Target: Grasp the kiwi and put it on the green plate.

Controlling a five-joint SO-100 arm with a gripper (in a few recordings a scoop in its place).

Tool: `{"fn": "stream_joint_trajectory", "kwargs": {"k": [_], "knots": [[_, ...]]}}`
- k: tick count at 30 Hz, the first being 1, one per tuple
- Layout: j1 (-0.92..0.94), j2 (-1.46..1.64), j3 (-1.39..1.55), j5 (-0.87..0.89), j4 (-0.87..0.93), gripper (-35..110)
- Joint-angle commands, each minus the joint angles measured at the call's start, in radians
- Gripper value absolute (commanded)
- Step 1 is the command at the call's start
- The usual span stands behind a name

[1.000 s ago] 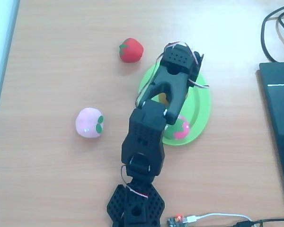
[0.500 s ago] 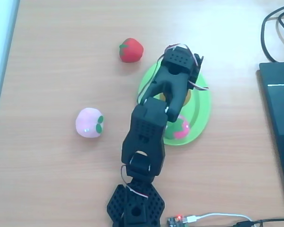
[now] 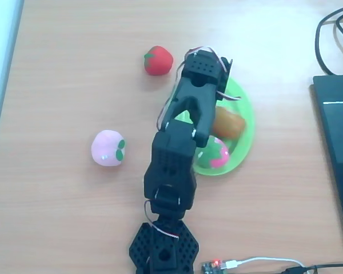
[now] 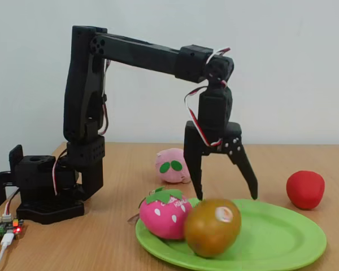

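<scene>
Kiwi (image 4: 212, 226) lies on the green plate (image 4: 282, 237), near the front rim in the fixed view. Pale round spot faces the camera and slightly up. In the overhead view the kiwi (image 3: 228, 123) has its long axis running roughly 10 to 4 o'clock, its left end tucked under the arm. Smooth brown-olive skin, egg-shaped.

Touching it on the left in the fixed view: a pink strawberry (image 4: 163, 215) with white dots and a green leaf cap, also on the plate. Plate is glossy lime plastic, oval, with a raised rim (image 3: 247, 140).

Gripper (image 4: 225, 192) hangs above the plate, behind the kiwi, fingers spread wide and pointing down, holding nothing. Tips are clear of the fruit. Arm is matte black plastic with perforated panels and red-and-white wires at the wrist.

Farther back: a pale pink ball (image 4: 172, 166) with green leaves on the table, at about 9 o'clock from the plate in the overhead view. A red tomato (image 3: 158, 60) sits at about 11 o'clock from the plate.

Table (image 3: 74, 85) is light wood grain, matte. Plain white wall behind. A dark flat device (image 3: 337, 142) and black cables (image 3: 331, 40) lie at the right edge overhead.
</scene>
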Motion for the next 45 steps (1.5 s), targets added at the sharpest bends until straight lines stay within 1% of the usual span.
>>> {"fn": "stream_joint_trajectory", "kwargs": {"k": [1, 9, 14, 16, 19, 20, 21, 24, 27, 31, 35, 42, 45], "knots": [[-0.026, 0.064, 0.003, 0.005, 0.023, 42], [-0.054, 0.080, 0.002, 0.011, 0.040, 42], [-0.063, 0.114, -0.003, -0.002, 0.040, 37], [-0.077, 0.138, -0.003, -0.018, 0.040, 30], [-0.107, 0.199, 0.012, -0.026, 0.040, 15], [-0.123, 0.227, 0.023, -0.038, 0.040, 9], [-0.143, 0.255, 0.038, -0.061, 0.034, -2], [-0.210, 0.347, 0.100, -0.078, 0.025, -3], [-0.272, 0.456, 0.198, -0.075, -0.012, -4], [-0.324, 0.640, 0.399, -0.060, -0.129, -7], [-0.351, 0.870, 0.658, -0.026, -0.268, -8], [-0.436, 1.250, 1.124, -0.025, -0.417, -8], [-0.437, 1.371, 1.264, -0.025, -0.457, -8]]}}
